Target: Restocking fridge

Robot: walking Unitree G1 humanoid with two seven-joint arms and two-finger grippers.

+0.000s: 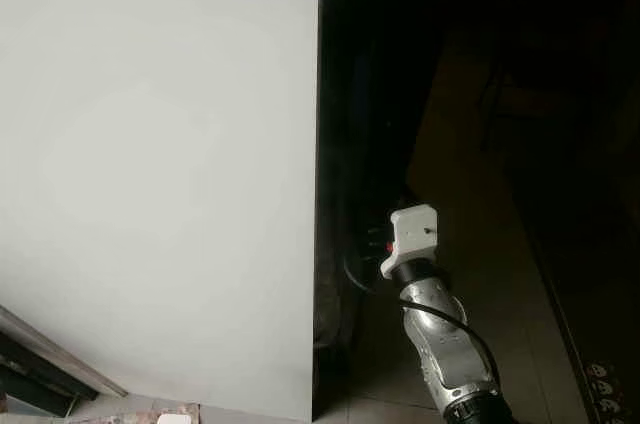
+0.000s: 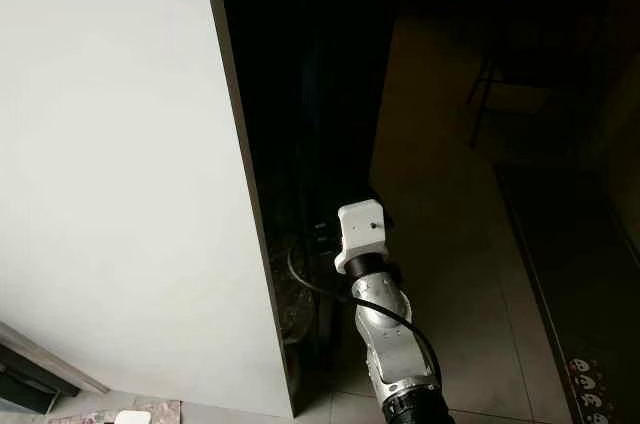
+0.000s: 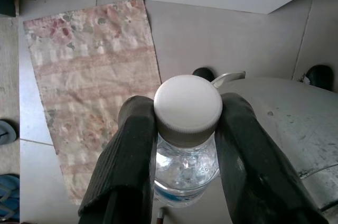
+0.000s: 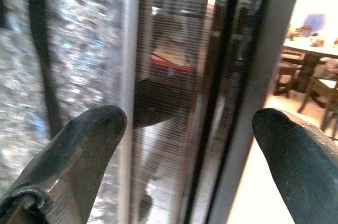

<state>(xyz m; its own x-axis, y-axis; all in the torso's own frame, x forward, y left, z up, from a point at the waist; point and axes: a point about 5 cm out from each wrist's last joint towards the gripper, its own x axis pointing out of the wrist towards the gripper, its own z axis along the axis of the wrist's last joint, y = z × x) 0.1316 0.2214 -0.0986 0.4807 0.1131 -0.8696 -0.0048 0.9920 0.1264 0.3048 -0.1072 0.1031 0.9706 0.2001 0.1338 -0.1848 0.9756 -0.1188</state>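
Note:
A clear water bottle with a white cap (image 3: 187, 102) is held upright at the neck, and my left gripper (image 3: 186, 115) is shut on it, well above the floor. A tall white fridge panel (image 1: 160, 164) takes up the left of the head views. Its dark edge (image 1: 335, 144) runs down the middle. My right arm, with its white wrist mount (image 1: 413, 232), reaches to that edge at about table height. The right gripper (image 4: 190, 123) is open, its fingers (image 4: 79, 145) on either side of the dark vertical edge (image 4: 211, 76), holding nothing.
A faded patterned mat (image 3: 90, 76) lies on the tiled floor under the left arm, with slippers (image 3: 5, 131) at its side. Dim tiled floor (image 2: 450, 244) and a dark chair (image 2: 495, 64) lie right of the fridge. A dining table with chairs (image 4: 311, 49) stands farther off.

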